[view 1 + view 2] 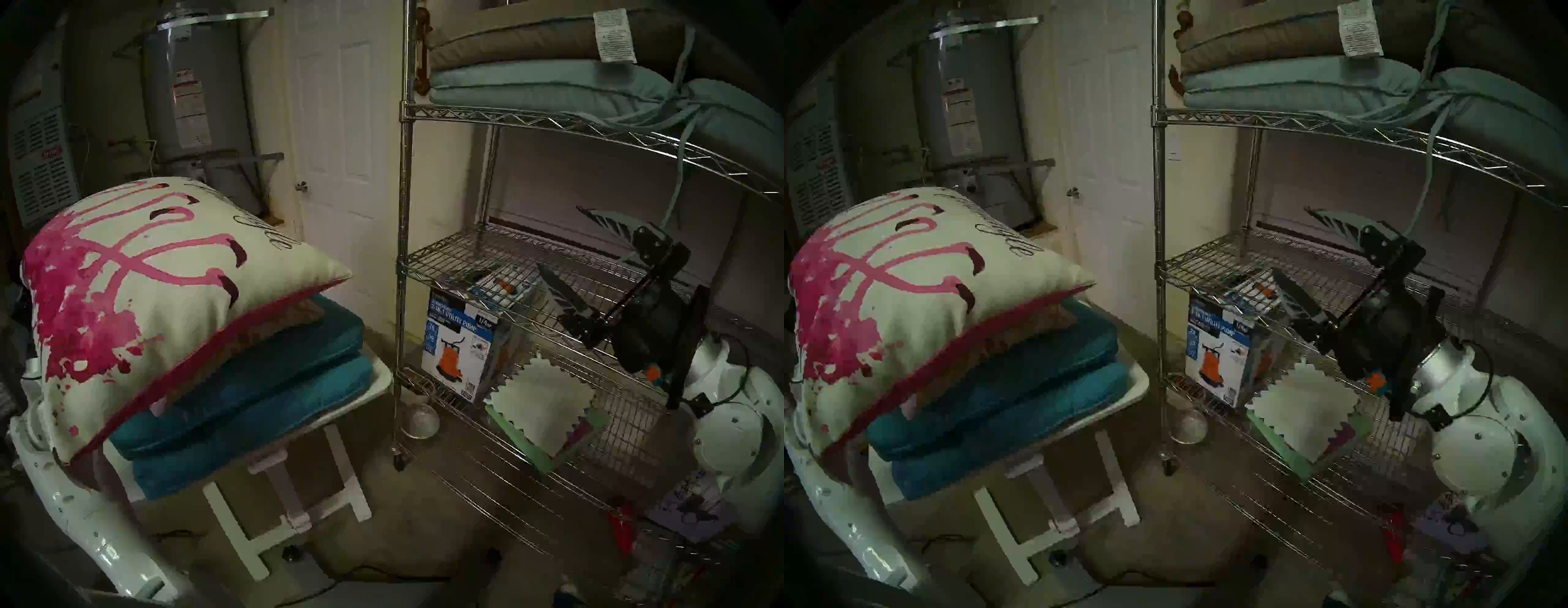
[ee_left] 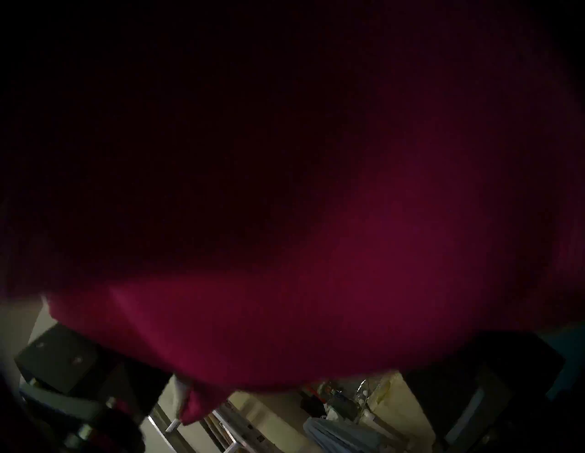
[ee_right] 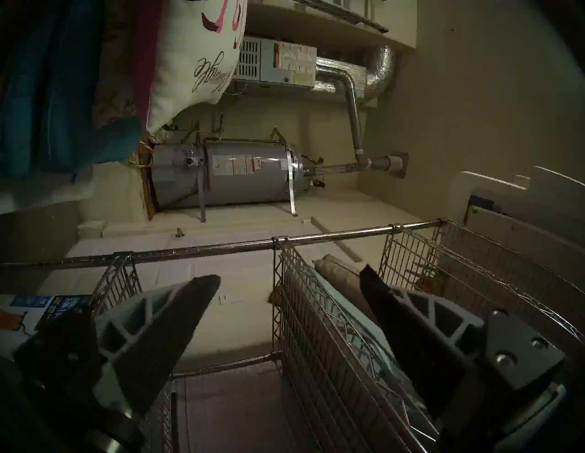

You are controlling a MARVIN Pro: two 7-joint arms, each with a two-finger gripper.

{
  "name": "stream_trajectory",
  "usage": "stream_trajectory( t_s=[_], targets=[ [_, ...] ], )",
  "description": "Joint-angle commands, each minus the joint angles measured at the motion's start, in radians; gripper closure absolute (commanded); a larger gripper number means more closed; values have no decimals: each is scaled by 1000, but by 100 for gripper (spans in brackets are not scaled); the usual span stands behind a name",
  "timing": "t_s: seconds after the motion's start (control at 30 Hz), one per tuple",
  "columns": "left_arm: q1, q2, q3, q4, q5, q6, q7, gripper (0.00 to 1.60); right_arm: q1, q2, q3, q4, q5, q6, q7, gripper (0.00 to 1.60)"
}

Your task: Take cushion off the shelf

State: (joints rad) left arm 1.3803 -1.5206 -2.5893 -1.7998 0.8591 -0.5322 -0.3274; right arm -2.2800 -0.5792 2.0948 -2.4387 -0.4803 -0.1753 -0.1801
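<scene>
A white cushion (image 1: 140, 293) with a pink flamingo print and a magenta back lies on top of two teal cushions (image 1: 254, 382) on the white folding table (image 1: 379, 378) at the left. Its magenta underside (image 2: 316, 253) fills the left wrist view. My left gripper (image 2: 272, 357) is open, its fingers (image 2: 53, 357) wide apart at the cushion's edge; in the head views the cushion hides it. The chrome wire shelf (image 1: 403, 212) stands on the right with a brown cushion (image 1: 509, 42) and a pale blue cushion (image 1: 530, 85) on an upper tier. My right gripper (image 1: 581, 250) hangs open and empty over the bare middle tier.
A utility pump box (image 1: 462, 339) and a stack of fabric swatches (image 1: 543, 403) sit on a lower tier. A metal bowl (image 1: 420, 420) lies on the floor by the shelf's caster. A water heater (image 1: 191, 85) and a white door (image 1: 339, 170) stand behind.
</scene>
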Motion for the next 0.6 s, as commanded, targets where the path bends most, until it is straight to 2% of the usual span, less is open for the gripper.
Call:
stream_trajectory(
  t_s=[0.0,0.57],
  targets=[
    [-1,15,-10,-44,-7,8,-14,0,15,12,-10,-5,1,-7,-12,0],
    [-26,67,-103,-44,-27,53,-56,0,27,21,-43,-5,-13,3,-16,0]
  ],
)
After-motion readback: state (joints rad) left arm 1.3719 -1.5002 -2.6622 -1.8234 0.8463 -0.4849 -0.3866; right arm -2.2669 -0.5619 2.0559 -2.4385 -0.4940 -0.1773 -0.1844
